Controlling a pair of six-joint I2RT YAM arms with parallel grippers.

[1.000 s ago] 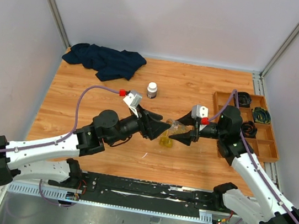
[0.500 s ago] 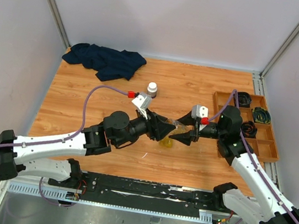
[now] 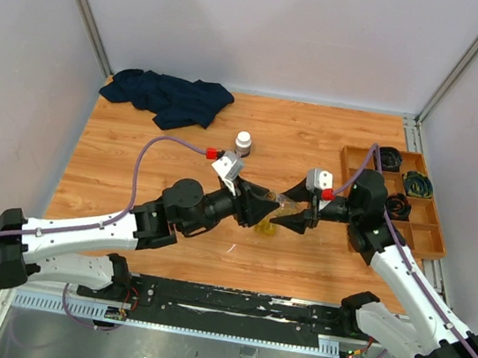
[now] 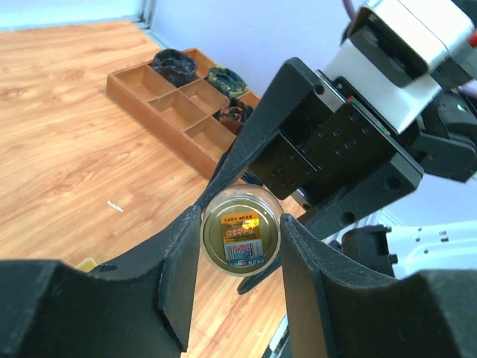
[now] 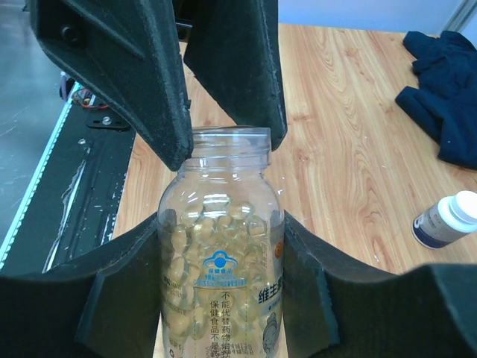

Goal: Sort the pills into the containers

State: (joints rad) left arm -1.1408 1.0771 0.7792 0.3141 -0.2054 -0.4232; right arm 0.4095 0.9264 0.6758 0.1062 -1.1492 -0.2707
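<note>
Vial [image 5: 221, 261], clear and packed with pale yellow softgels, hangs above the middle of the worktop [image 3: 135, 156]. It lies near level, with its long axis running from one arm to the other. Its body is clamped between the half-spread fingers of the right pincer [image 5: 222, 239]. Its neck end points straight at the left pincer [image 4: 241, 224], which faces it end-on, so the two share one line. The left fingers [image 5: 149, 89] flank the neck, one on each side, at or just beside the rim; they are closed on it. Any twist or pull would probably run along that shared axis. A small yellow case [image 3: 263, 227] lies on the worktop just below.
</note>
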